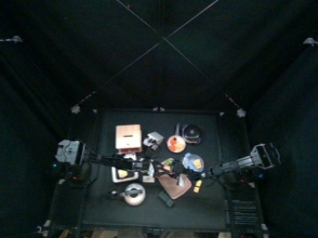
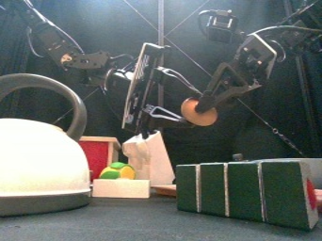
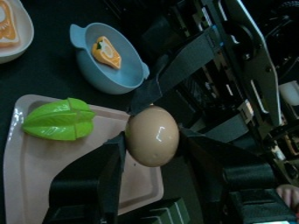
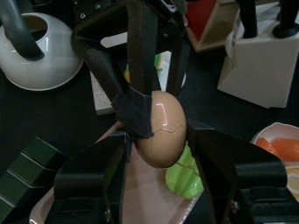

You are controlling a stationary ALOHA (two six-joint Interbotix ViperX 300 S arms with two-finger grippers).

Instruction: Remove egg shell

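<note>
A tan egg (image 2: 198,111) hangs in the air above the pink cutting board (image 3: 47,175), held from both sides. My left gripper (image 3: 158,147) is shut on the egg (image 3: 149,133), its jaws pressing the two flanks. From the opposite side my right gripper (image 4: 162,140) is shut on the same egg (image 4: 166,122), which shows a thin crack line on its shell. In the front view the left gripper (image 2: 170,111) reaches in from the left, and the right gripper (image 2: 209,98) comes down from the upper right.
A green star fruit (image 3: 65,120) lies on the board under the egg. A blue bowl (image 3: 107,52) with food sits beyond it. The white kettle (image 2: 38,160), dark green blocks (image 2: 251,188), white knife block (image 4: 263,61) and a red box (image 2: 98,151) surround the board.
</note>
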